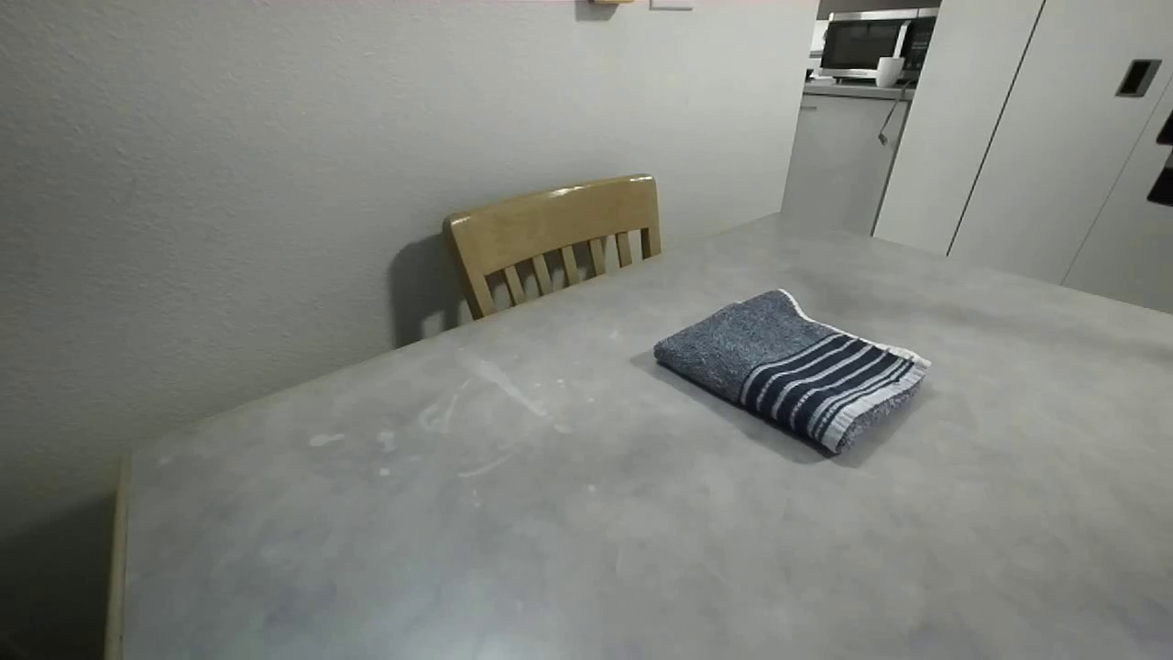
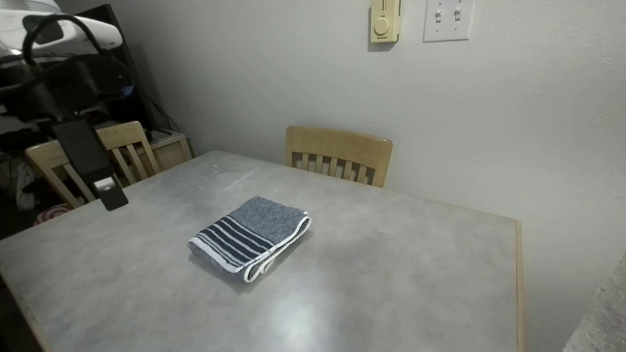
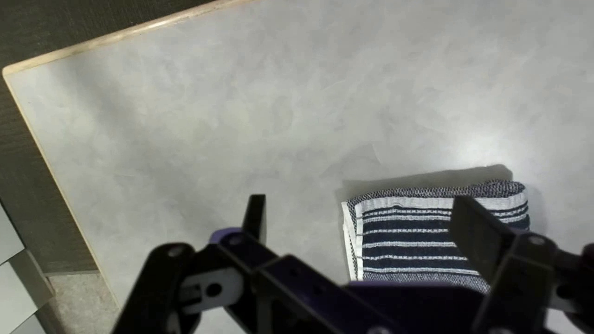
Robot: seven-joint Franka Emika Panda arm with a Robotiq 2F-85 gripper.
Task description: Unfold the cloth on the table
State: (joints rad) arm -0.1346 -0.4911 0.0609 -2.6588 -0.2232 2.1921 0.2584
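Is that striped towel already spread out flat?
No, in an exterior view the towel lies folded in layers on the table.

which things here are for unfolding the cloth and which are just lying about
For the job:
folded striped terry towel
pale grey table beneath it
open claw

Just around:
wooden slat-back chair
second slat-back chair
dial thermostat
double light switch
microwave
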